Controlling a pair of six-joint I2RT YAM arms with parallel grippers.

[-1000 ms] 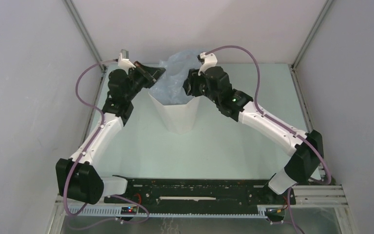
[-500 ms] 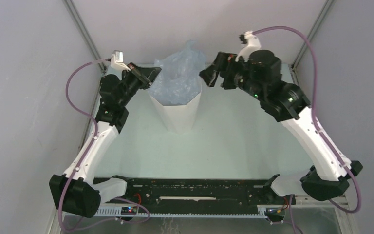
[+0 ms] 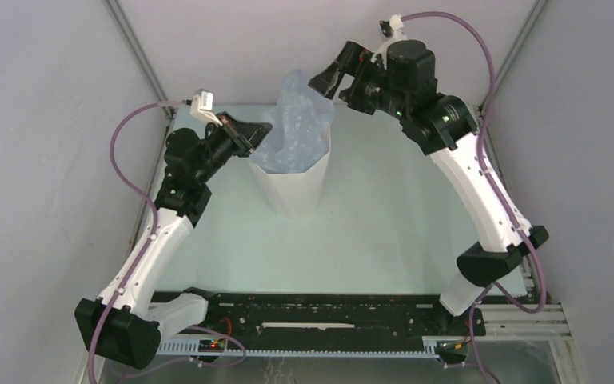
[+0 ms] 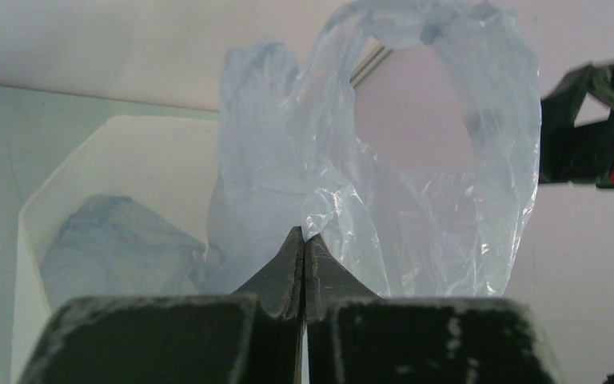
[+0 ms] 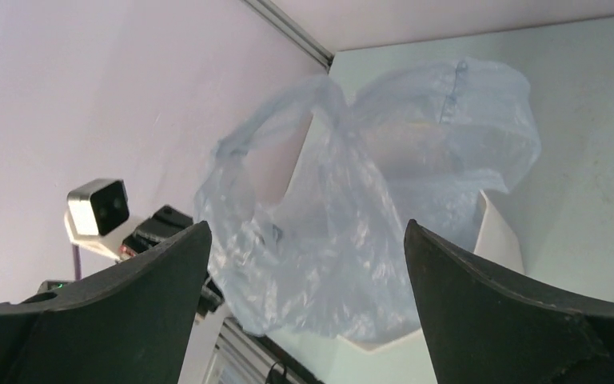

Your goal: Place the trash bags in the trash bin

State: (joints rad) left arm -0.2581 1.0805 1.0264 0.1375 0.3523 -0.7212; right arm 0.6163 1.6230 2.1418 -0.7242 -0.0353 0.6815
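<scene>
The trash bin, white and faceted, stands mid-table. The trash bag, pale blue crinkled film, sticks up out of its mouth with a handle loop on top. My left gripper is at the bin's left rim, shut on the bag's edge. In the left wrist view its tips pinch the film of the bag, and more film lies inside the bin. My right gripper hangs open above and right of the bag, not touching it. From the right wrist the bag shows beyond the spread gripper.
Grey enclosure walls close in on three sides, with metal corner posts behind the bin. The pale green table spreads around the bin. A black rail with both arm bases runs along the near edge.
My right gripper opened, let go of the bag and rose up and back to the right. The bag's top now stands taller above the bin. The left gripper stayed shut at the rim.
</scene>
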